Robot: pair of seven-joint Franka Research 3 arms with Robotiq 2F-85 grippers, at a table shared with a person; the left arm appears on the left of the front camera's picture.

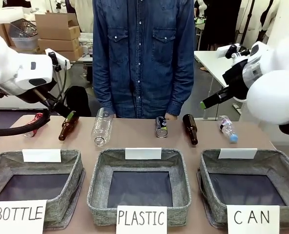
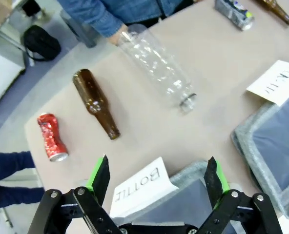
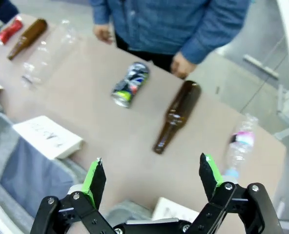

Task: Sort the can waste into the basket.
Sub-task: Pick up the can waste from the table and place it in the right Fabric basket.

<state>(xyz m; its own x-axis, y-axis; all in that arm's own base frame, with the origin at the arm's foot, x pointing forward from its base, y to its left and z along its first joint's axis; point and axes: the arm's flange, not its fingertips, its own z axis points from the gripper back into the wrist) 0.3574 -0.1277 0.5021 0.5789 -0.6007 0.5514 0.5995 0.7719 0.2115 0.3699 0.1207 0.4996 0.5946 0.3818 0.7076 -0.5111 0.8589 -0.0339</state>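
Note:
The dented red can (image 1: pixel 33 125) lies at the table's far left; in the left wrist view the red can (image 2: pixel 51 137) lies ahead and to the left of my open left gripper (image 2: pixel 156 178), which hovers over the BOTTLE sign. The dark can (image 1: pixel 161 126) lies on its side mid-table in front of the person, and the dark can (image 3: pixel 131 84) is beyond my open right gripper (image 3: pixel 152 178). Nothing is between either pair of fingers. The grey basket (image 1: pixel 281 157) signed "CAN" stands at the front right.
Two more grey baskets, signed BOTTLE (image 1: pixel 76 161) and PLASTIC (image 1: pixel 98 163), stand in the front row. Brown bottles (image 1: pixel 68 126) (image 1: pixel 190 128), a large clear bottle (image 1: pixel 102 127) and a small plastic bottle (image 1: pixel 227 128) lie among the cans. A person in a denim shirt (image 1: pixel 143 53) stands at the far edge.

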